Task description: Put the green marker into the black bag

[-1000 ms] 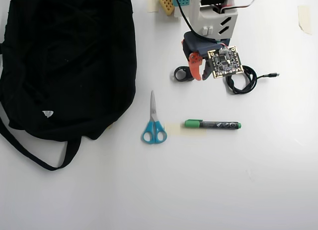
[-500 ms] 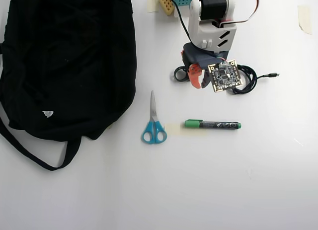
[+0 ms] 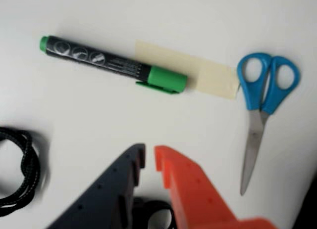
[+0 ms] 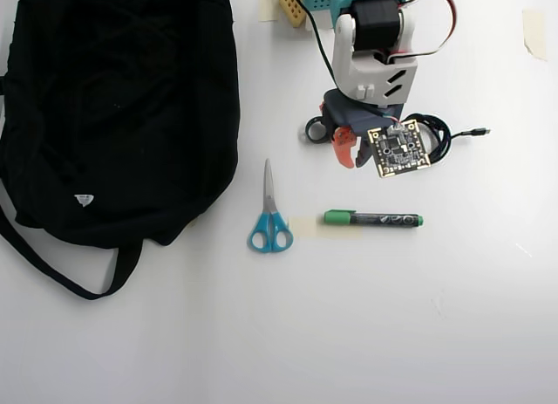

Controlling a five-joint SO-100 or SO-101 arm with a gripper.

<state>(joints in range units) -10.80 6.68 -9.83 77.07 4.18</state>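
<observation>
The green marker (image 4: 373, 218) lies flat on the white table, its green cap pointing left in the overhead view; in the wrist view the green marker (image 3: 111, 63) sits across the top with its cap on the right. The black bag (image 4: 113, 107) fills the left side of the overhead view. My gripper (image 4: 350, 161) hangs above the table just up-view of the marker, apart from it. In the wrist view my gripper (image 3: 149, 155) has its dark and orange fingers almost together, with nothing between them.
Blue-handled scissors (image 4: 269, 216) lie left of the marker, with a strip of pale tape (image 4: 305, 227) between them. A coiled black cable (image 4: 436, 138) and a small black ring (image 4: 316, 130) lie beside the arm. Another tape piece (image 4: 534, 30) sits at the top right.
The arm has stretched out and the gripper has moved down the overhead view, closer to the marker. Nothing on the table has shifted.
</observation>
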